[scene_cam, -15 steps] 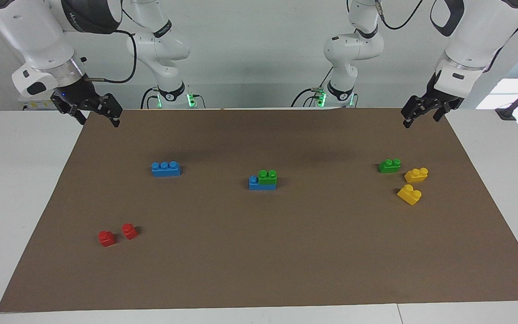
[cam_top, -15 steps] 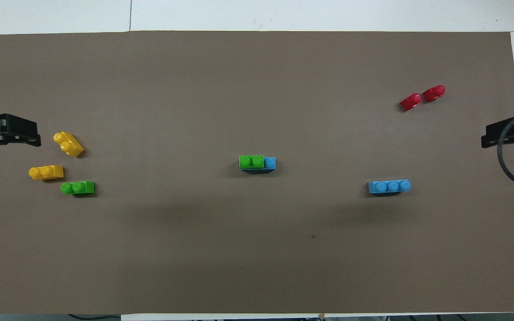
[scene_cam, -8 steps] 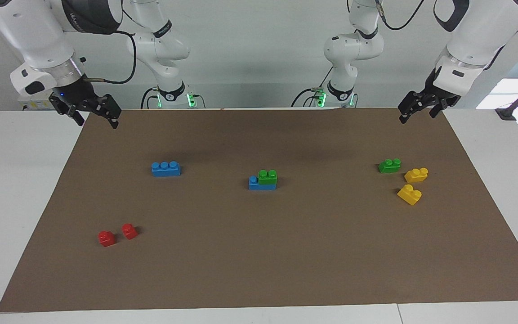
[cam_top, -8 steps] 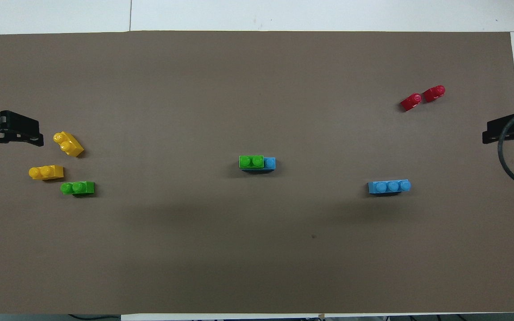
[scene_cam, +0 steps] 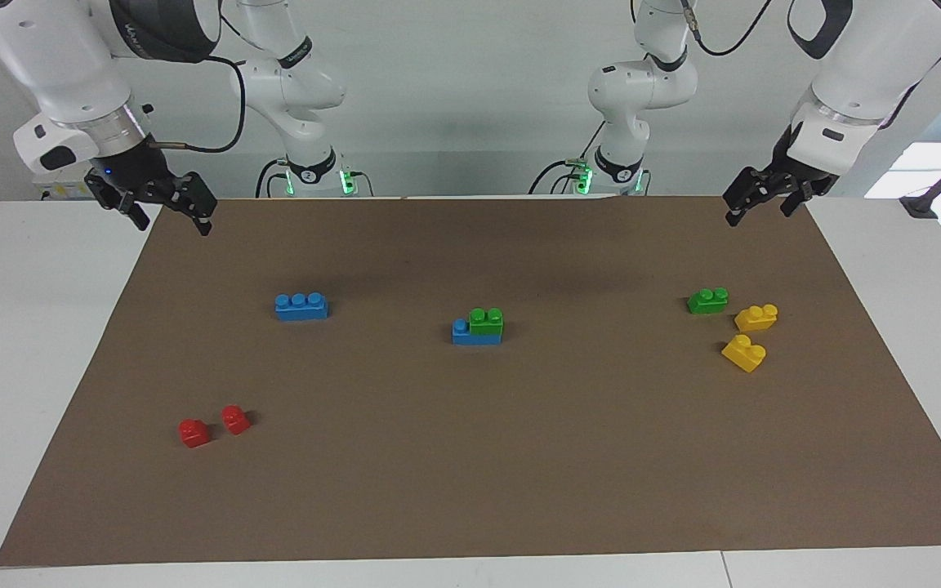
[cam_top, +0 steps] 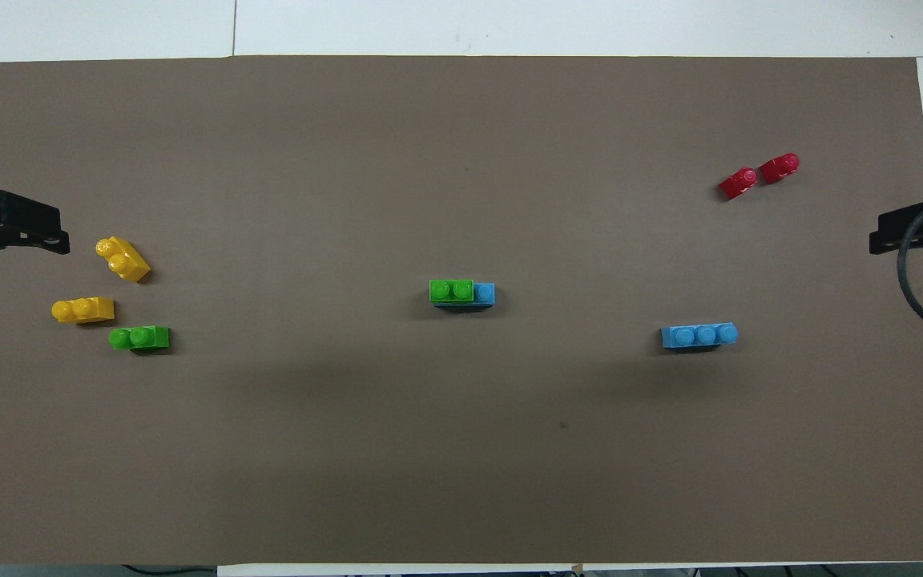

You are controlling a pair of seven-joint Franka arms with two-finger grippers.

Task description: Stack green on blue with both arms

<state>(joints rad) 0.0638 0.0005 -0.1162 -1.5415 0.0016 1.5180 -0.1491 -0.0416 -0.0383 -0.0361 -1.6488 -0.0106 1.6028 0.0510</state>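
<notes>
Item: green brick (scene_cam: 486, 321), two studs, seated on a blue brick (scene_cam: 462, 333) at mid-mat; one blue stud left uncovered at the right arm's end of the stack.

Item: second green brick (scene_cam: 707, 300), loose on the brown mat (scene_cam: 470, 457), toward the left arm's end; two yellow bricks (scene_cam: 756, 317) (scene_cam: 744, 353) just beside it, farther from the robots.

Item: second blue brick (scene_cam: 301, 306), three studs, bare, toward the right arm's end.

Item: two red bricks (scene_cam: 194, 433) (scene_cam: 235, 419), near each other, farther from the robots than the bare blue brick.

Item: left claw (scene_cam: 755, 200), jaws apart, empty, raised over the mat's short edge at its own end; the loose green brick lies well apart from it.

Item: right claw (scene_cam: 170, 214), jaws apart, empty, raised over the mat's edge and white tabletop (scene_cam: 29, 327) at its own end; well apart from the bare blue brick.
</notes>
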